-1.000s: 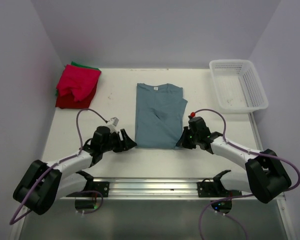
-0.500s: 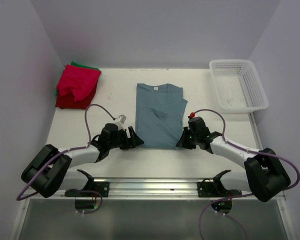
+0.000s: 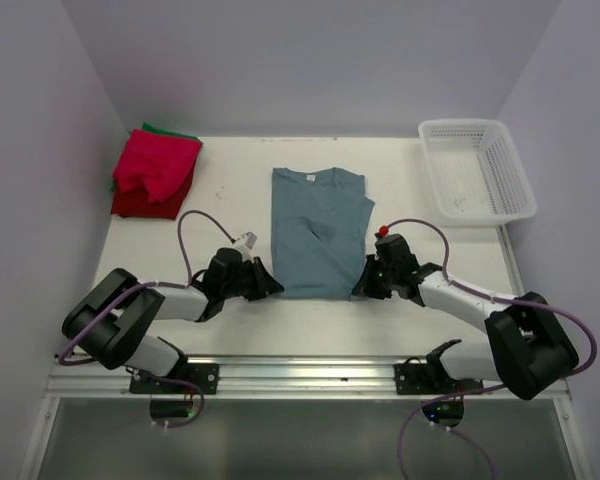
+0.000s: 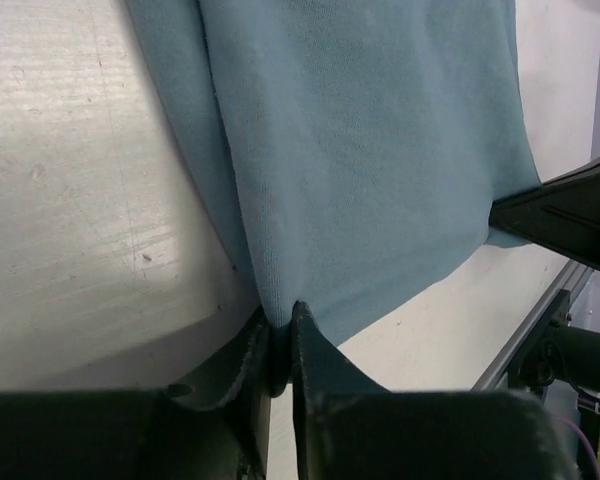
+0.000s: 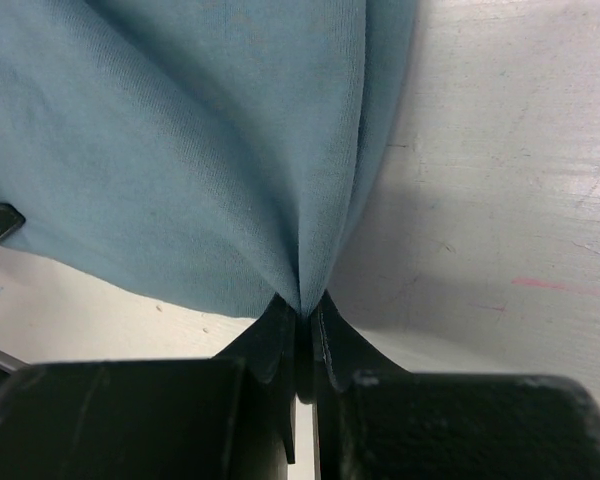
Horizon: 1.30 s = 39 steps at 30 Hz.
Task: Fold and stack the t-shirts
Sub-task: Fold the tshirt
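We see a plain dusty blue-grey t-shirt point(image 3: 318, 232), bright red folded shirts point(image 3: 155, 172), a green shirt point(image 3: 172, 131), a white mesh basket point(image 3: 477, 168) and an off-white, scuffed table point(image 3: 160, 250). The left gripper point(image 3: 264, 284) and right gripper point(image 3: 364, 287) are black; their cables point(image 3: 195, 222) are purple.

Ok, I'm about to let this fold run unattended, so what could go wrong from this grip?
1. The left gripper and the right gripper each pinch only a sliver of the near hem of the blue-grey t-shirt, right at their tips. The hem could slip out on lifting.
2. The shirt's sides look folded in, so a lift might let those layers fall open.
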Each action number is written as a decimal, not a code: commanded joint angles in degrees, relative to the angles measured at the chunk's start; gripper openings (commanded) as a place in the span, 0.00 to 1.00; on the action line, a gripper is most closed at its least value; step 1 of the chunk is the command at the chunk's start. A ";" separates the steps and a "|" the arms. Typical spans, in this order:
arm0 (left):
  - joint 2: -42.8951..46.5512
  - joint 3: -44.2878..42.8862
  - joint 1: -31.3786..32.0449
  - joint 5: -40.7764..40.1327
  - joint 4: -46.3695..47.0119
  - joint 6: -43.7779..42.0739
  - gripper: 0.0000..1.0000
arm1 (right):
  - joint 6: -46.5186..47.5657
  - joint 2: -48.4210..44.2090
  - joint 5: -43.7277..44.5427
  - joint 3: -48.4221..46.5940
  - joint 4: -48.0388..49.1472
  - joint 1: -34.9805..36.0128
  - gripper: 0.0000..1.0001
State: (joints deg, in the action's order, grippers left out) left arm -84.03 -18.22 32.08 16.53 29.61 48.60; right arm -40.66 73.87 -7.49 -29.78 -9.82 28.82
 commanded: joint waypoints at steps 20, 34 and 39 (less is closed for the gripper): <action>45.00 -4.36 5.02 -8.87 -42.61 -0.52 0.00 | 6.65 -23.95 -5.61 -9.85 -21.02 0.89 0.00; 22.96 -17.20 -4.28 -14.97 -22.60 -14.85 0.00 | 15.70 3.00 9.85 -30.23 -12.24 0.36 0.00; 9.98 -22.81 -9.92 -12.23 -17.04 -16.69 0.00 | 17.11 13.83 11.62 -37.09 -9.60 -0.51 0.00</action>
State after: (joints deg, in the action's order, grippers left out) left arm -68.62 -36.01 24.62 3.70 4.47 36.07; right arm -26.30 84.51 -0.75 -62.92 -22.65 29.58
